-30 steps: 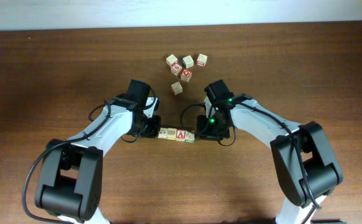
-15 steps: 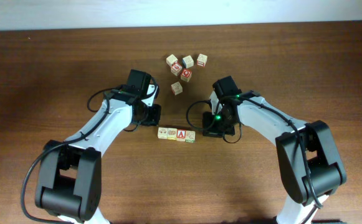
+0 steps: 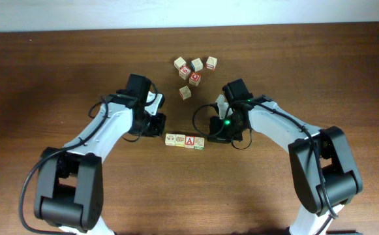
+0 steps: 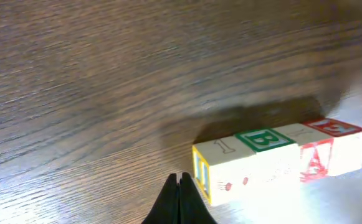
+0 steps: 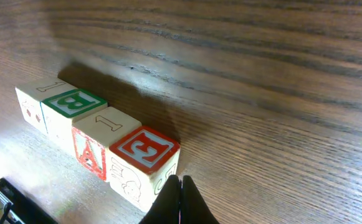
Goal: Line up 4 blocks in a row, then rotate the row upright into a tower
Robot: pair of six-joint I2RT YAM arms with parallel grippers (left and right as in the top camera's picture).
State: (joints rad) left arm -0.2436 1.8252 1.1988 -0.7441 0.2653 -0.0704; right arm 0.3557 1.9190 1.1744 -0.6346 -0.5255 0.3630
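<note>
Four blocks lie in a touching row (image 3: 184,141) on the brown table. In the right wrist view the nearest block (image 5: 144,149) has a red-framed top, then comes one with a red "A" side (image 5: 88,155), then a green "B" top (image 5: 73,102). My left gripper (image 4: 179,180) is shut and empty, its tips just off the row's yellow-edged end block (image 4: 209,174). My right gripper (image 5: 180,182) is shut too, close beside the red-topped block's corner and holding nothing. From overhead, the left gripper (image 3: 159,125) stands up-left of the row and the right gripper (image 3: 218,133) just to its right.
A loose cluster of several more cubes (image 3: 194,70) sits behind the row, the nearest cube (image 3: 185,92) between the two arms. The table's far edge (image 3: 189,29) runs along the top.
Both grippers have shut and drawn back from the ends of the row. The left one moved up, the right one a little right. The four blocks stayed in line.
</note>
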